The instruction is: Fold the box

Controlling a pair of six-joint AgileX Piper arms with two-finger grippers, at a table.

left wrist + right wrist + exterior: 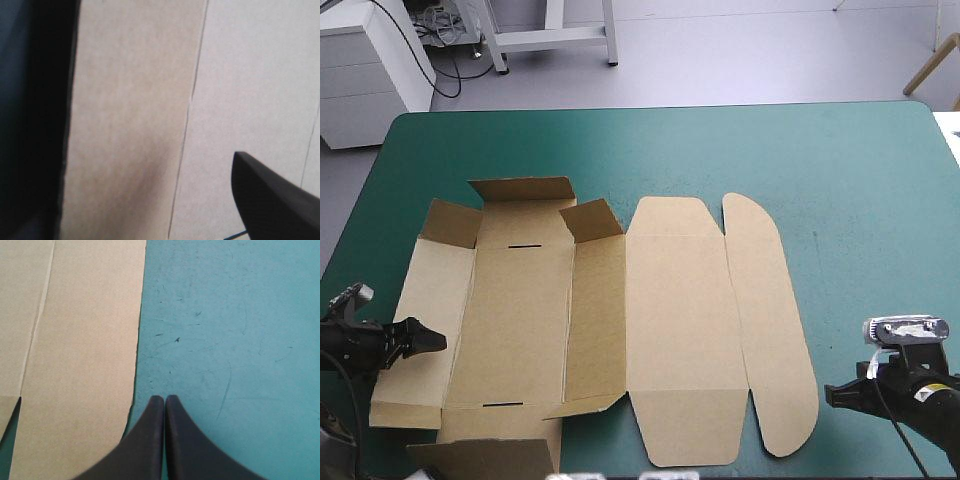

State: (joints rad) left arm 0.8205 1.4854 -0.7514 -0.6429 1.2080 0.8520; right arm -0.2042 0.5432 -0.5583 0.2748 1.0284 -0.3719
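my left gripper (pixel 432 340) hangs parted over the box (pixel 670 320) at its left wall panel, gripping nothing, placed to raise that wall, i judge. the box lies mostly flat, left of centre. my right gripper (pixel 165 402), pinched closed and empty, waits over the teal-green cover (pixel 235 315) just beside the rounded flap.

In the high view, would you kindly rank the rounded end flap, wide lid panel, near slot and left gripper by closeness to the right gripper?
1. rounded end flap, beside the right gripper.
2. wide lid panel, mid-sheet.
3. near slot, in the left panels.
4. left gripper, at the left edge of the box.
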